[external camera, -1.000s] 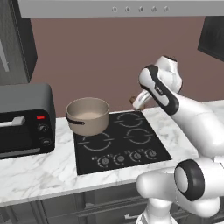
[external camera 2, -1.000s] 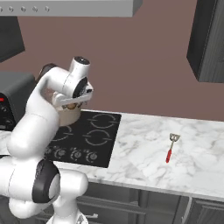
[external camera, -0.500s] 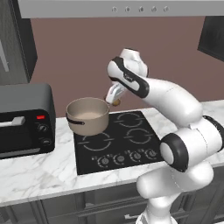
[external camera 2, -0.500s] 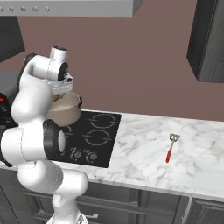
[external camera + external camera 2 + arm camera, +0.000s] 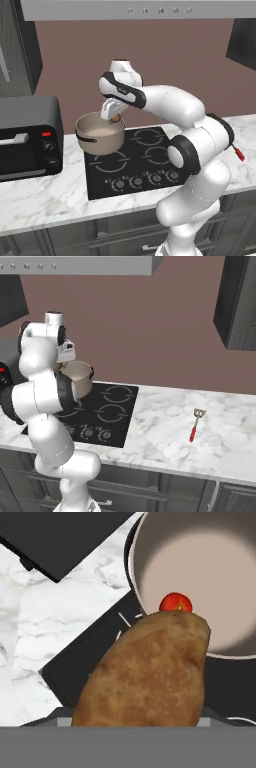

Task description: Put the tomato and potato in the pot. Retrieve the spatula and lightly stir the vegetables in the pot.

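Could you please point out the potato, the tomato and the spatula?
potato [image 5: 145,672], hand view, middle of its brown skin.
tomato [image 5: 175,603], hand view, its red top, inside the pot.
spatula [image 5: 193,433], right base view, its red handle.

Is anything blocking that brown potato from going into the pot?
Nothing visible does. The gripper holds the potato just above the rim of the pot, whose mouth is open with no lid on it. Inside sits just the tomato, small and off to one side, leaving plenty of bare floor for the potato.
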Available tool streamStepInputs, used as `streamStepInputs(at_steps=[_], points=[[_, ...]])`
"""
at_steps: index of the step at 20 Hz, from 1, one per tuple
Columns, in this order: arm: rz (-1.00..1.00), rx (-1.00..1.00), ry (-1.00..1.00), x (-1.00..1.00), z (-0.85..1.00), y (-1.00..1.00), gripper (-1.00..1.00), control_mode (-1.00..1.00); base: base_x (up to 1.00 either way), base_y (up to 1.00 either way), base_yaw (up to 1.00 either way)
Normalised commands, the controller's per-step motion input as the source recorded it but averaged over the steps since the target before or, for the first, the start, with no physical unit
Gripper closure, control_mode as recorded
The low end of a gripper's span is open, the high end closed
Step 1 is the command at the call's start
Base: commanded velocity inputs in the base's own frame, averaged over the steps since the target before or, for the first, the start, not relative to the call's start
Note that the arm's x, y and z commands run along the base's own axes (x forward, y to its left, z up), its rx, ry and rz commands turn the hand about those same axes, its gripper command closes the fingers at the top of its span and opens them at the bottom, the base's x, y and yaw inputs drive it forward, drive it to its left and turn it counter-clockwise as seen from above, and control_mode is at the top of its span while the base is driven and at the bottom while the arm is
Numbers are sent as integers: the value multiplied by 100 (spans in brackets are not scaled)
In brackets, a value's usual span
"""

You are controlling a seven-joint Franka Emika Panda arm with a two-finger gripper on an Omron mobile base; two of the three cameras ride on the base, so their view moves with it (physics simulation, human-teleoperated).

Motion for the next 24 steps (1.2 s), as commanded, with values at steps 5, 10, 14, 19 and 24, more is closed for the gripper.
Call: streamStepInputs(at_steps=[5,10,14,19,24], points=[[-1,-10,4,49,-46,38,100,-100,0,0,0],[-6,-15,-7,43,-25,26,100,-100,0,0,0],[-3,-1,0,43,-31,3,100,-100,0,0,0],[0,0,-4,40,-32,6,100,-100,0,0,0],[-1,0,0,23,-45,2,100,-100,0,0,0]])
